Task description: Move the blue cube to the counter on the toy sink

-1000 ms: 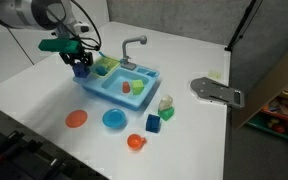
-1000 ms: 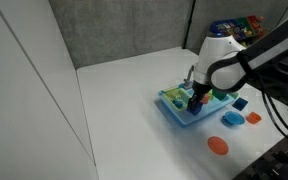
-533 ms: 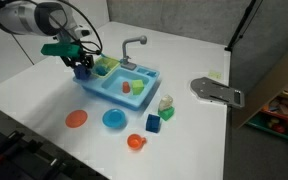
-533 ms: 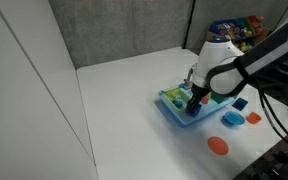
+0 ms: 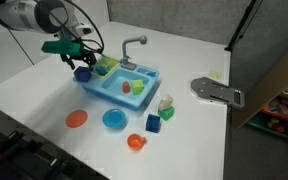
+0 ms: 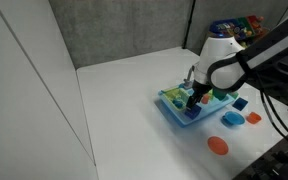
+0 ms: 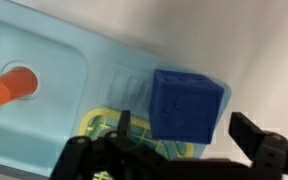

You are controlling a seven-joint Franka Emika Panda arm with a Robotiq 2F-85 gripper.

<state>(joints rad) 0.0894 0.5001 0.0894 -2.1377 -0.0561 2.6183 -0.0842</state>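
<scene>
The blue cube [image 7: 187,105] rests on the light-blue counter [image 7: 124,70] at the end of the toy sink [image 5: 124,88]. In the wrist view my gripper [image 7: 184,135] straddles the cube, jaws open, with a gap between each finger and the cube's sides. In an exterior view the gripper [image 5: 80,66] hovers just over the cube [image 5: 83,73] at the sink's end, away from the grey faucet [image 5: 132,45]. From the opposite side the gripper [image 6: 193,99] stands over the sink [image 6: 176,110], and its fingers partly hide the cube.
An orange toy [image 7: 9,86] lies in the basin. On the white table in front of the sink are an orange plate [image 5: 76,119], a blue plate [image 5: 114,120], an orange cup [image 5: 135,142] and a green block [image 5: 154,125]. A grey object [image 5: 216,91] lies near the table edge.
The jaws have gone from shut on the blue cube to open. The cube now sits free on the counter. The arm has barely moved.
</scene>
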